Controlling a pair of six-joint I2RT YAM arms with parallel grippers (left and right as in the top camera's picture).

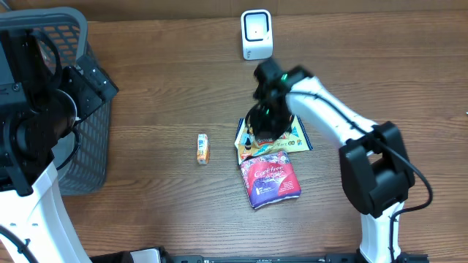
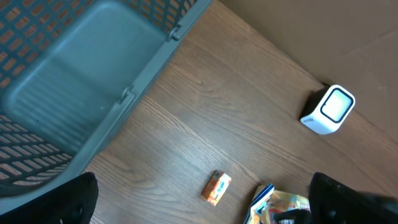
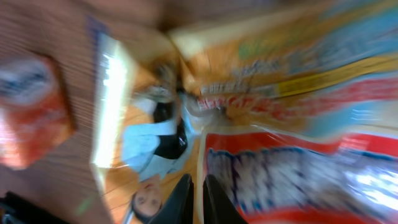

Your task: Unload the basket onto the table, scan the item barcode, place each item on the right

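Wood-grain bench, flat glossy printed packet mid-bench touching crinkled purple pouch, right end effector pinched together over packet, grip lost in blur, left end effector spread wide, empty, boxy white scanner

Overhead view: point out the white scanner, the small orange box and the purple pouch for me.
white scanner (image 1: 257,29): overhead view, on its framed front window.
small orange box (image 1: 203,148): overhead view, middle of its top face.
purple pouch (image 1: 270,181): overhead view, centre of its printed front.
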